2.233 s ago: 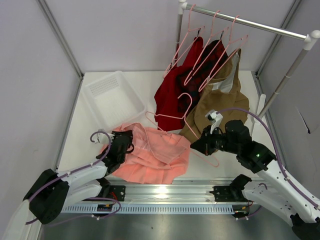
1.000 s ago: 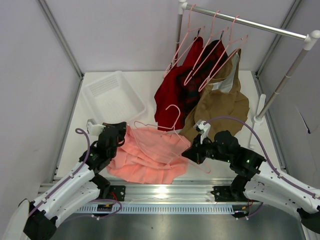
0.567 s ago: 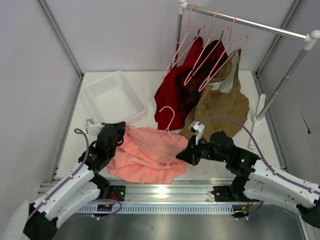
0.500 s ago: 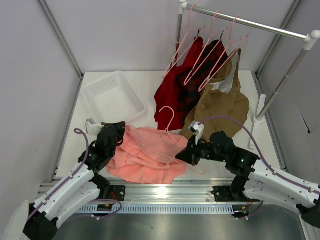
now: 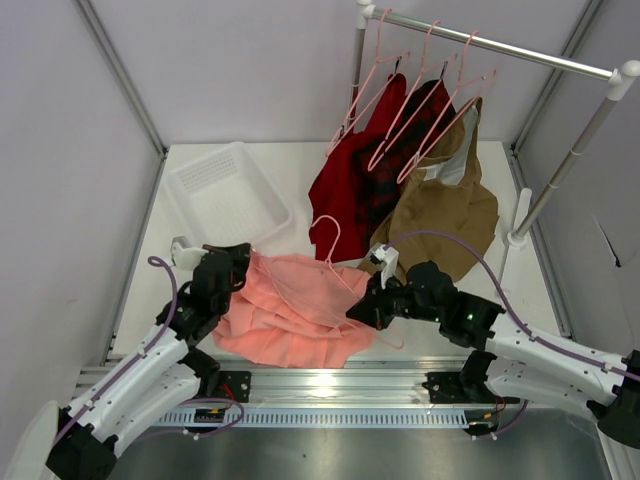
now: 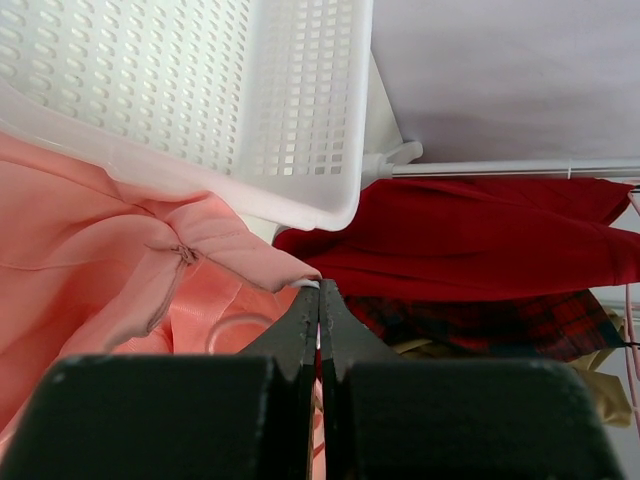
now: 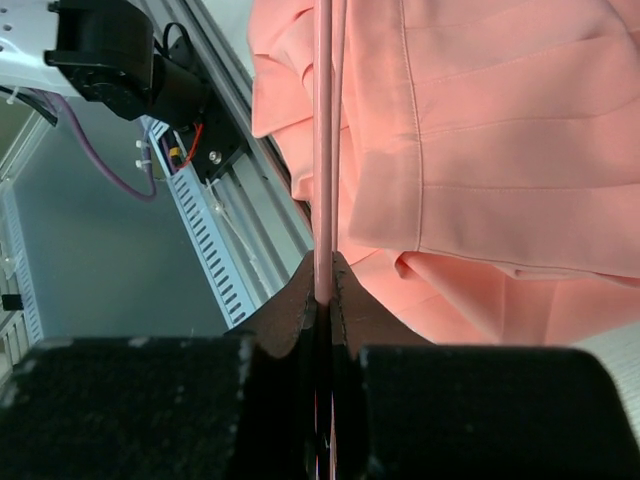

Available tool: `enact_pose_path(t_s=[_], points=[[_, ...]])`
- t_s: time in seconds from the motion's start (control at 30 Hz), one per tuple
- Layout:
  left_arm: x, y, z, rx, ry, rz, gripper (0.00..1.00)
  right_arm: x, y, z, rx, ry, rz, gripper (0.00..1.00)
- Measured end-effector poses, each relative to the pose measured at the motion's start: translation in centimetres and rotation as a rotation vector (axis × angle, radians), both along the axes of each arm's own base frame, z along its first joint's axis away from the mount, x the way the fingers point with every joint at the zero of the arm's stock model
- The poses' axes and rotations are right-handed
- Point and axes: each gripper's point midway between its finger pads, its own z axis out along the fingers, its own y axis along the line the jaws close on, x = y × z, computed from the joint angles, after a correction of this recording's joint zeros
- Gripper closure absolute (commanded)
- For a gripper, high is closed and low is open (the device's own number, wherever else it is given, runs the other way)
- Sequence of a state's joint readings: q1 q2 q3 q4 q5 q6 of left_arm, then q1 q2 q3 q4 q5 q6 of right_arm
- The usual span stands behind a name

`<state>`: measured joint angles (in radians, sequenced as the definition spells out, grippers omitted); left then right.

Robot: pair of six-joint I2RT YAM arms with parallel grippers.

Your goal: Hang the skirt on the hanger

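Top, left-wrist and right-wrist views of the two-arm rig. The skirt (image 5: 295, 312) lies crumpled on the white table (image 5: 300, 165) at its near edge, between the two arms and just in front of the perforated white basket (image 5: 225, 195). The left gripper (image 6: 318, 297) sits at the skirt's far-left corner, jaws pressed together; a folded point of the hem reaches the fingertips and appears to be pinched there, though the contact itself is partly hidden. The right gripper (image 7: 323, 288) is at the skirt's right side, jaws clamped on a thin rod of the hanger (image 7: 322, 140). The hanger's frame extends over the salmon cloth, with its hook raised toward the back of the table. Behind, a dark red garment (image 5: 360, 170) and a tan-brown garment (image 5: 445, 215) hang on further pink hangers from the silver rail (image 5: 490, 45), their lower edges near the skirt's far edge.
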<state>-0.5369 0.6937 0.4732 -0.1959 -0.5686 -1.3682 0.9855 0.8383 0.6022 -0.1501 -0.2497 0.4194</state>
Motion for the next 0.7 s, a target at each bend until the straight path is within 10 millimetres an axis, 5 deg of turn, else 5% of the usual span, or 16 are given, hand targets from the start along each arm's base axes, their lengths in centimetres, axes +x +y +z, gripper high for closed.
enact_pose_path(t_s=[0.7], points=[[0.2,-0.1,0.5,-0.002,-0.018,-0.010,1.00,2.0,1.4,0.6,0.055,-0.042,-0.061,1.00]])
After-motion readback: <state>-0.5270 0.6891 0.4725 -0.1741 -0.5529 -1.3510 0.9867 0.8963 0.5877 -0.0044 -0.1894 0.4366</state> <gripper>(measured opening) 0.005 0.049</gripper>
